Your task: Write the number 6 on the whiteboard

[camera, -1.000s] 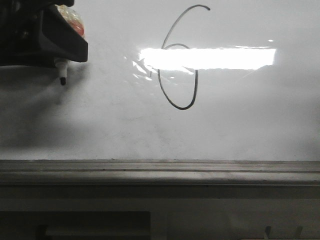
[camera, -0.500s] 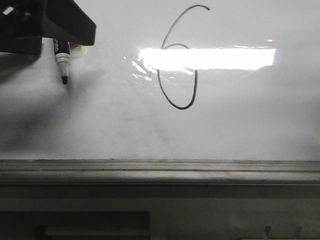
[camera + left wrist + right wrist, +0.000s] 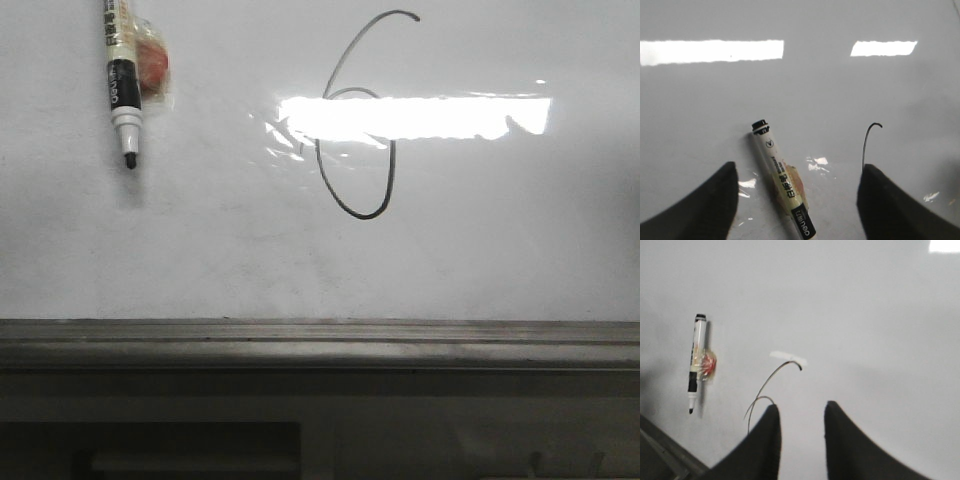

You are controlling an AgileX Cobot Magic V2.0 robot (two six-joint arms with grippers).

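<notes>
Front view: dim and grey overall, grainy. A blown-out rectangular glare band sits centre-right on the whiteboard, washing out part of the number 6. The lower third of the frame is dark. A soft shadow lies beside the marker at upper left.

Left wrist view: two bright reflections across the top of the frame; the surface looks glossy and even grey.

Right wrist view: soft, slightly blurred; one clipped highlight in the upper right corner.
</notes>
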